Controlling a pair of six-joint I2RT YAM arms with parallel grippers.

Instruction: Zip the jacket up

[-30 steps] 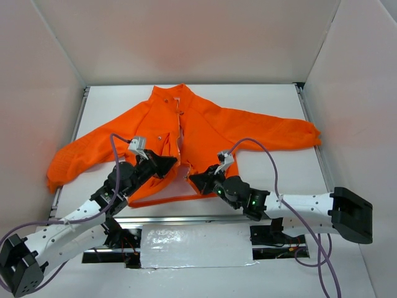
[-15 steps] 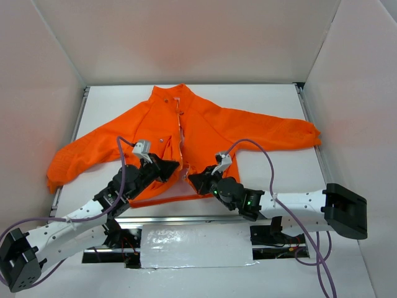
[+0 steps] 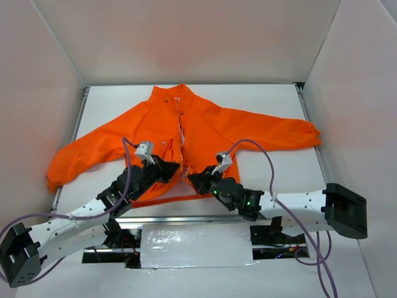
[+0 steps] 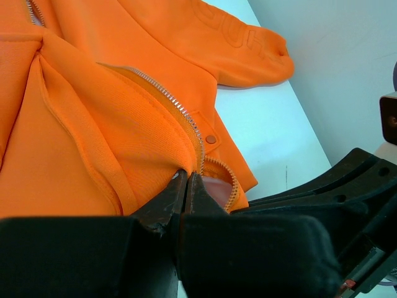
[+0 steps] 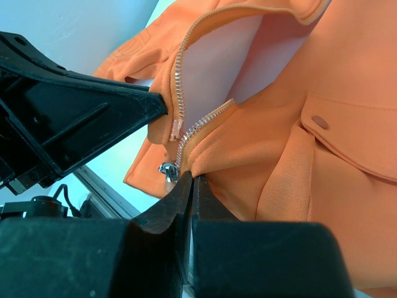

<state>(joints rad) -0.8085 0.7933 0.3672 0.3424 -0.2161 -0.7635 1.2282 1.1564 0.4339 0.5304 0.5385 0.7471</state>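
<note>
Orange jacket [image 3: 211,127] fronts close up: left gripper [image 4: 186,179] holds still, clamped on one zipper edge, right gripper [image 5: 189,181] pinching the other, nearly ready to mate.

Jacket [image 3: 211,124] on table [image 3: 273,99]; L claw [image 3: 178,169], R claw [image 3: 190,180] flank zip [image 3: 181,144] btm.

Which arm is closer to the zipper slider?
Right arm. Its jaws pinch the jacket beside the zipper slider; the left arm's jaws grip the opposite zipper edge, slightly farther off.
</note>
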